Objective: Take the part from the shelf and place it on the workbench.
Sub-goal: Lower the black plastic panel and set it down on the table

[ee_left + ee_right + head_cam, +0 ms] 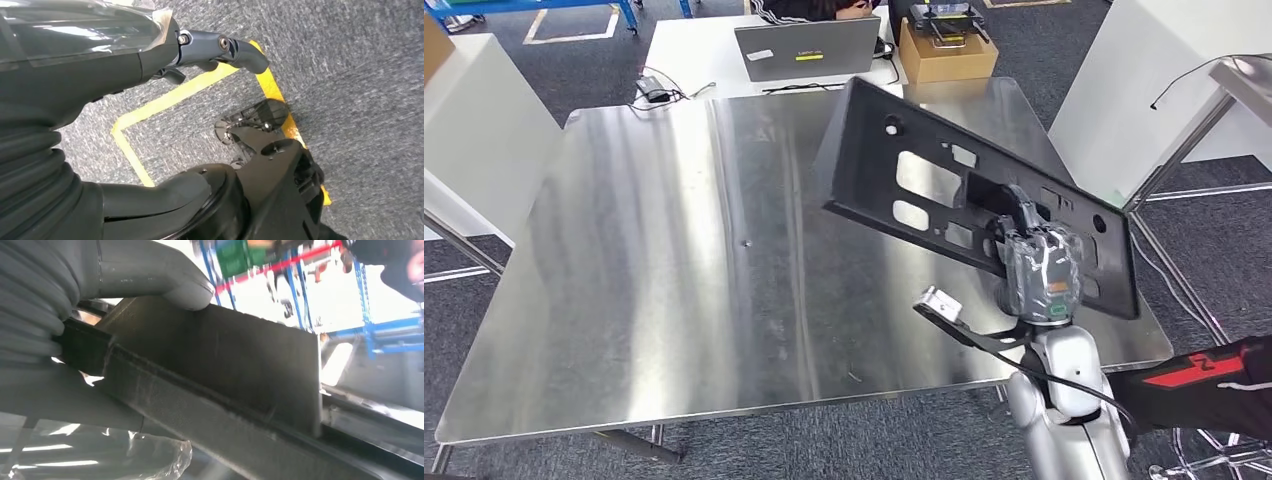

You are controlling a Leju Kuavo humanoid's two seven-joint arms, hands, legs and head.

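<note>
The large shiny steel worktop (674, 260) with rounded corners takes most of the head view, and it stands on grey carpet. Above its right part the long flat black plastic part (904, 150) with several cut-out openings is held in the air, tilted, with its far end higher and pointing toward the back edge of the worktop. The near end of the part reaches over the right edge of the worktop.

The right hand (1036, 265), wrapped in clear plastic film, grips the part near the middle of its lower long edge; the fingers reach through one opening. In the right wrist view the thick grey thumb (165, 280) presses on the textured black surface of the part (235, 360), so this hand is clasping the part.

The left hand (90, 55) hangs over the grey carpet with a yellow tape line (165, 100) on it. It holds nothing, and one dark finger (235, 50) is stretched out.

Behind the worktop a grey laptop (807, 48) stands on a white table (694, 50), and beside it is a brown cardboard box (948, 55). A person's black and red sleeve (1214, 385) shows at the right lower corner.
</note>
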